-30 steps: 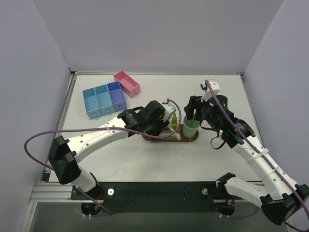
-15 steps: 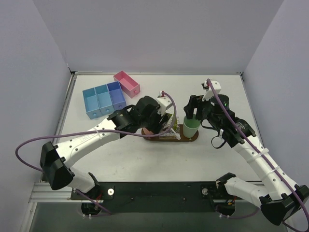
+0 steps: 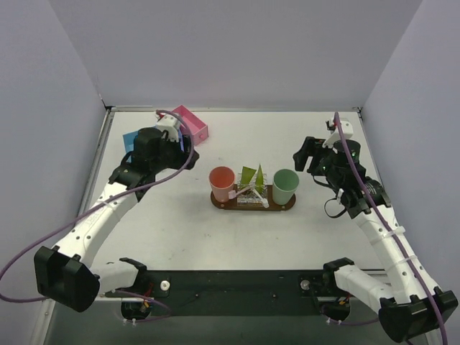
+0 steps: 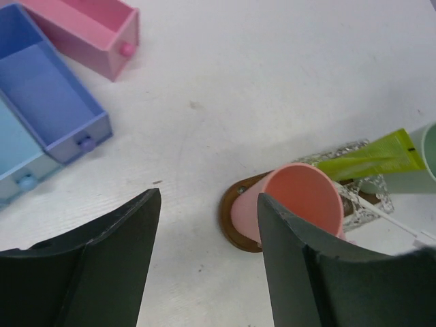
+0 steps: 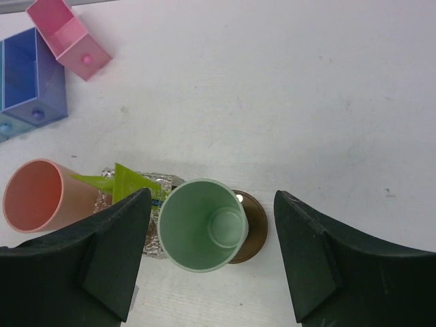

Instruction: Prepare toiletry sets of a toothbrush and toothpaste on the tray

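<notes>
Left hand [image 4: 208, 197] and right hand [image 5: 211, 194] both gape wide, empty, apart from tray [image 3: 287, 204]. Toothpaste [image 3: 249, 175] and toothbrush [image 3: 248, 190] lean on it between cups [image 3: 222, 180]. Advised: any further approach descends vertically, clear of cup rims.

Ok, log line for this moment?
left hand: open, empty | right hand: open, empty | tray: pink cup, green cup, toothpaste, toothbrush between them

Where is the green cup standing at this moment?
In the top view, the green cup stands on the right end of the tray, beside the toothpaste tubes.
</notes>
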Motion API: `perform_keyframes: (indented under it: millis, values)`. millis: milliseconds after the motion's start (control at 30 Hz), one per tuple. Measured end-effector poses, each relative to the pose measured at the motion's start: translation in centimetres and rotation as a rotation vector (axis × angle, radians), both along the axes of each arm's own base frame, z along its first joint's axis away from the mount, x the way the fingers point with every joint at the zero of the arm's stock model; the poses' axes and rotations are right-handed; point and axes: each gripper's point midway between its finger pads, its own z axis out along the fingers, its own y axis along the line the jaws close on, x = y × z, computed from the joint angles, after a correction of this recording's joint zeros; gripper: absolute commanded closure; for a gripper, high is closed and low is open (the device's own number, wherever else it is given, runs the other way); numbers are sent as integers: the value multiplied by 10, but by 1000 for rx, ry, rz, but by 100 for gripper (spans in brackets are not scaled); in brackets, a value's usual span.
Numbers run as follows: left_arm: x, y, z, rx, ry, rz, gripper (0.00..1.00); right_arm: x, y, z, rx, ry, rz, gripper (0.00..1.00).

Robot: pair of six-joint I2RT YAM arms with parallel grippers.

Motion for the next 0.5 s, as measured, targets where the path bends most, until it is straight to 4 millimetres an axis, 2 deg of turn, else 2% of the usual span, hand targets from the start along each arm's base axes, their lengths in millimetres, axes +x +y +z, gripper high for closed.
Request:
perform_keyframes:
  millis: [33,133,300,500]
  values:
    - [4,16,1,-20,-14,43,28,-1,-5,2,0,-7,-17,33]
    - [4,48,8,-50,-65,123,12,-5,-17,12,-3,-46,-60,32]
    - [-14,70,39,-86,-231,183,10,-16,-34,31,-11,-124,-132,32]
    - [-21,94,68,-101,-360,295,9,-21,-47,30,-34,-147,-185,32]
